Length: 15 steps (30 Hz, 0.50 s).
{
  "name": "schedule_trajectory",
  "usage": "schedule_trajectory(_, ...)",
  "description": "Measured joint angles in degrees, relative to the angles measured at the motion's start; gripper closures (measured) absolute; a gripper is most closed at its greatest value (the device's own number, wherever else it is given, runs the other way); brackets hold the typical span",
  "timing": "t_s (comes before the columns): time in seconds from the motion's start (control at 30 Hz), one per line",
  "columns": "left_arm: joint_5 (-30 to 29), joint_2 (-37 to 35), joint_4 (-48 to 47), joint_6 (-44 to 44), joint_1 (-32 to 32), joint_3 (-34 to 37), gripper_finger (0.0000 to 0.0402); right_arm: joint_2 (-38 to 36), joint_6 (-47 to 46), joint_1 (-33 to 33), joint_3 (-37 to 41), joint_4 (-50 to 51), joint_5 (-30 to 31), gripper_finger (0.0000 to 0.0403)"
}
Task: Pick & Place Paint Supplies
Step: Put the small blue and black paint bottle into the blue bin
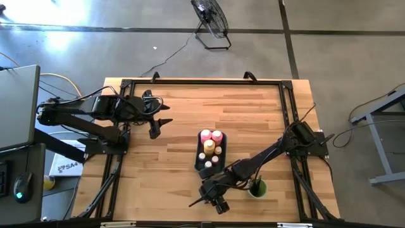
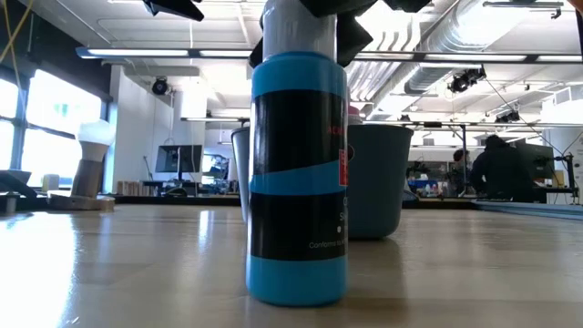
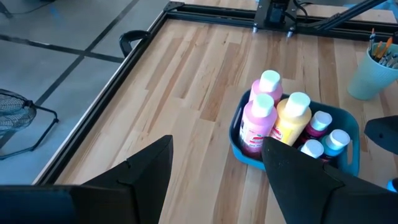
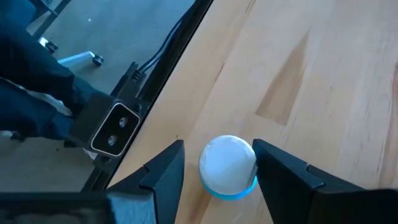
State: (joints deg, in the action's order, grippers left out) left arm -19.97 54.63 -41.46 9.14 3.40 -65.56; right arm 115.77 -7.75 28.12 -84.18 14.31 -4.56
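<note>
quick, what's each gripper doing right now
Left gripper: open, holding nothing, hovering back from the blue tray of paint bottles.
Right gripper: fingers astride the white cap of the blue bottle; whether it grips cannot be told.

**Little readable text**

A white box (image 1: 65,166) lying beside the surface's left edge, under the left arm, carries dark letters that read "SA4"; the rest is cut off. In the low view, the blue bottle (image 2: 298,173) shows pale small print starting "Conforms to", with a red label strip at its side too small to read.
</note>
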Motion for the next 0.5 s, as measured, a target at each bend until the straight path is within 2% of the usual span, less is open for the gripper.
schedule_trajectory(0.5, 0.00, 0.00, -0.60, 0.12, -0.02, 0.00, 0.0160, -0.02, 0.02, 0.00, 0.00, 0.45, 0.12, 0.0229)
